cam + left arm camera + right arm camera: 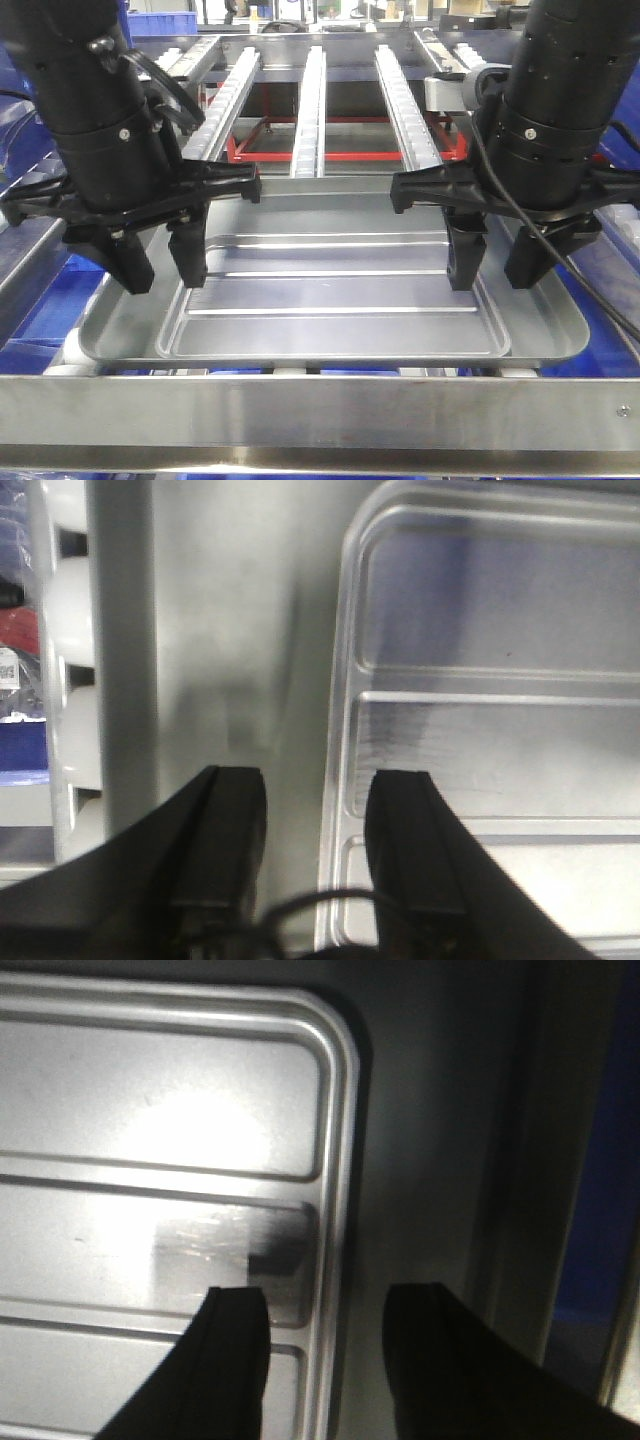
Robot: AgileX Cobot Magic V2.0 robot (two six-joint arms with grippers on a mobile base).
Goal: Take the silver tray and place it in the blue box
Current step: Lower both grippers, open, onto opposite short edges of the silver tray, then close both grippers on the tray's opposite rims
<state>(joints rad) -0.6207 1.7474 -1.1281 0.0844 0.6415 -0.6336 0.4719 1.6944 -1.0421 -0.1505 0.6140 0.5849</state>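
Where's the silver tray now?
In the front view the silver tray lies flat at centre, behind the front bar, left gripper over its left end and right gripper over its right.

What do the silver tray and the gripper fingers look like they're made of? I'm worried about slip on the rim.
The silver tray looks like brushed metal, probably stainless steel or aluminium: it shows fine grain, soft glare and blurred reflections. The fingers of the left gripper and the right gripper are matte black with no shine, likely plastic. Their pad surface cannot be judged.
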